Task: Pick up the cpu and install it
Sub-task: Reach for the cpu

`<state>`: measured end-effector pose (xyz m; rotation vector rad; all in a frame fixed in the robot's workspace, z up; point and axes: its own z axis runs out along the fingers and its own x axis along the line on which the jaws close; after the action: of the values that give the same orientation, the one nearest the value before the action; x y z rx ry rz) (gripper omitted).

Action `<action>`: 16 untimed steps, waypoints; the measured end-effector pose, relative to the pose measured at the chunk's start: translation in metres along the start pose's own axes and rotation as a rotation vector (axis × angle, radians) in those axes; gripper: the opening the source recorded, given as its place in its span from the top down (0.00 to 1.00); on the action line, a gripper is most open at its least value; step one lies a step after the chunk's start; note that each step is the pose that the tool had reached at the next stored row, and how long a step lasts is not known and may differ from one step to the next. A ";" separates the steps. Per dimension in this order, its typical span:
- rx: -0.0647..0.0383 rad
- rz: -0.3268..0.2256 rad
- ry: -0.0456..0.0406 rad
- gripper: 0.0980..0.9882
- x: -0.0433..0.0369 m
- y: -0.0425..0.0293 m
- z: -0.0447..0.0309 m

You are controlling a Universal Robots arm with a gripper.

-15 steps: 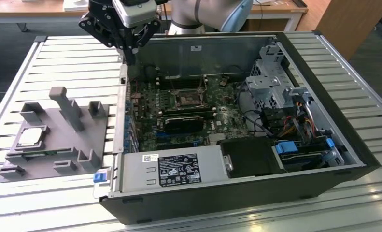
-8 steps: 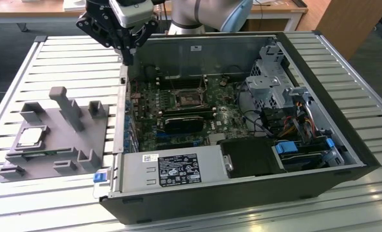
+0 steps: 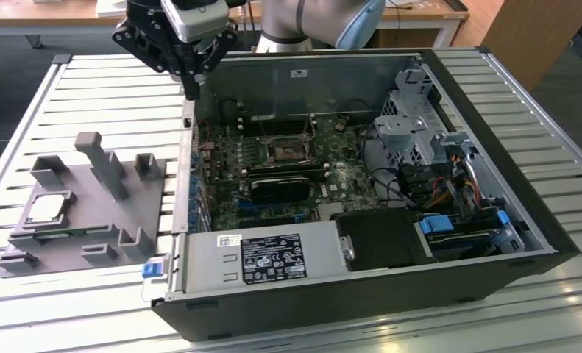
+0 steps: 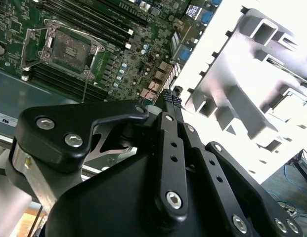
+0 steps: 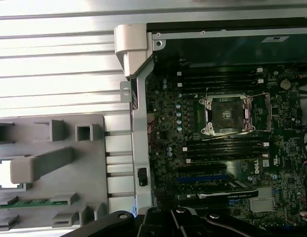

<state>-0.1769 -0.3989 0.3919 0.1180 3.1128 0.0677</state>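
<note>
The cpu [image 3: 48, 208] lies flat in a recess of the grey holder block [image 3: 94, 220] at the exterior view's left, its silver top facing up. In the first wrist view the cpu [image 5: 4, 175] shows as a bright patch partly behind a holder post. My gripper [image 3: 190, 90] hangs above the case's left wall, well behind the holder and apart from the cpu. Its fingertips [image 4: 169, 96] meet with nothing between them. The black-framed socket [image 3: 288, 151] sits open on the green motherboard, also seen as the socket [image 5: 227, 114] and the socket [image 4: 69, 49].
The open computer case [image 3: 507, 147] lies on a slatted metal table [image 3: 94, 81]. Inside are a drive cage [image 3: 419, 118], cables, a power supply [image 3: 261, 257] and memory slots beside the socket. Upright posts [image 3: 102, 165] rise from the holder.
</note>
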 end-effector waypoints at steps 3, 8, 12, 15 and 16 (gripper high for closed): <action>0.000 0.000 -0.0001 0.99 0.0013 -0.0001 0.0000; 0.000 0.000 0.0000 0.99 0.0034 -0.0002 0.0000; 0.000 0.000 0.0000 0.99 0.0052 -0.0004 -0.0001; 0.000 0.000 0.0000 0.99 0.0064 -0.0005 -0.0001; 0.000 0.000 0.0000 0.99 0.0069 -0.0005 -0.0001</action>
<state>-0.1838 -0.3989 0.3918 0.1181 3.1128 0.0676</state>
